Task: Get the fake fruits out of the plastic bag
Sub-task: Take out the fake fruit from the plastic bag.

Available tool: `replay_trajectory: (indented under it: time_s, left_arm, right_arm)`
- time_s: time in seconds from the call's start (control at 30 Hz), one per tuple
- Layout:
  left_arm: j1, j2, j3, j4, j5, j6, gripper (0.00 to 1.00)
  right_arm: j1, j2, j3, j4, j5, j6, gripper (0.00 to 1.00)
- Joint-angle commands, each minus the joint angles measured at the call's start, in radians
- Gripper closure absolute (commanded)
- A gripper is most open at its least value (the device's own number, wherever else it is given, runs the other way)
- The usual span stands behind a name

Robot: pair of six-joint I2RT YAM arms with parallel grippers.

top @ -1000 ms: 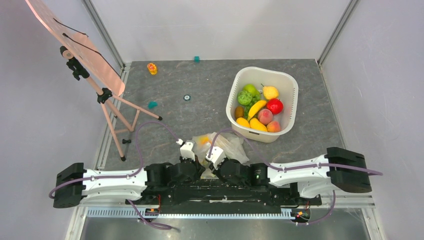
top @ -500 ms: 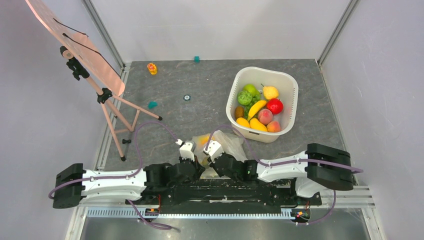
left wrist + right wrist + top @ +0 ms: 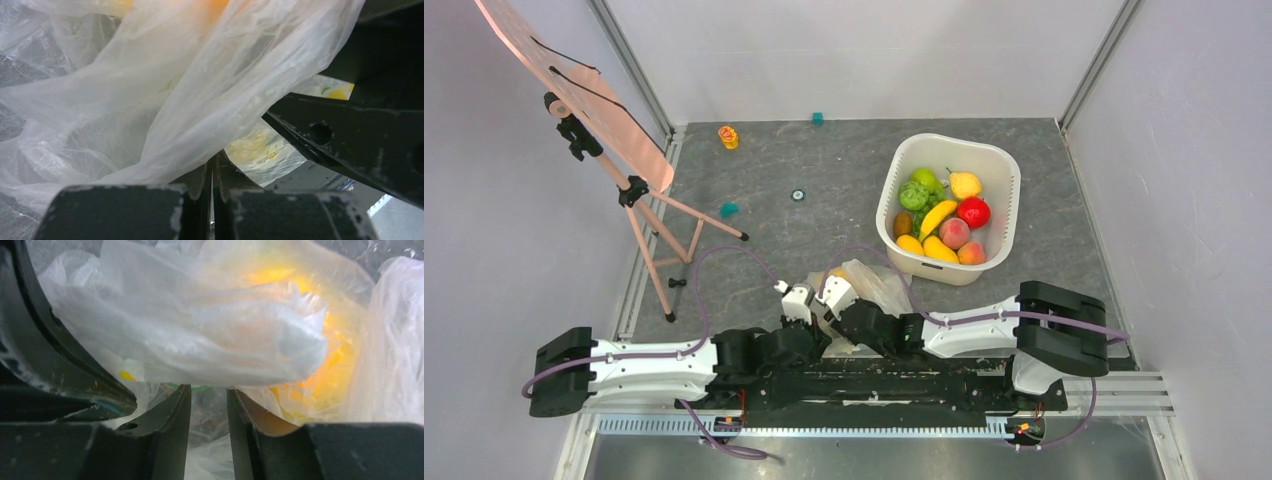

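Change: over the last second the right arm has shifted only a little at the bag. The right tool still sits just beside the left tool. The left arm has held its place.
Meaning: both tools are now at the same bunch of film. The left probably anchors the bag while the right looks for the mouth or a second fold. No fruit is coming out at this step yet.
Plastic bag: crumpled on the table, close off the basin's corner that faces the arm bases, on its left side. Whether it touches the basin cannot be told.
Left tool: clamped tight on a fold of the bag, with the film drawn up from between its meeting fingers.
Right tool: a narrow gap with nothing seen pinched in it. A fold of bag hangs just past the tips.
Bag contents: an orange-yellow fruit glows through the film, its shape too blurred to name.
Basin contents: a heap of toy fruit, including a banana, a red fruit, a yellow pear, a bumpy green fruit and a peach.
Progress: much of the fruit appears already moved, and at least one piece remains bagged.
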Motion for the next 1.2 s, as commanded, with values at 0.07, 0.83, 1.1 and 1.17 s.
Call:
replay_trajectory:
  time_s: [0.07, 0.83, 1.1, 1.17]
  left_arm:
    - [-0.002, -0.025, -0.015, 0.017, -0.034, -0.041, 0.98]
    - [-0.001, -0.041, -0.022, -0.009, -0.052, -0.054, 0.98]
    - [0.002, -0.050, -0.023, -0.016, -0.054, -0.056, 0.98]
    - [0.002, -0.048, -0.021, -0.018, -0.053, -0.056, 0.98]
  right_arm:
    - [-0.045, -0.001, 0.081, 0.009, 0.015, -0.077, 0.61]
    - [-0.166, 0.101, 0.157, -0.043, -0.080, -0.214, 0.17]
    - [-0.167, 0.125, 0.195, -0.094, 0.035, -0.242, 0.15]
    - [-0.167, 0.125, 0.198, -0.100, 0.054, -0.253, 0.15]
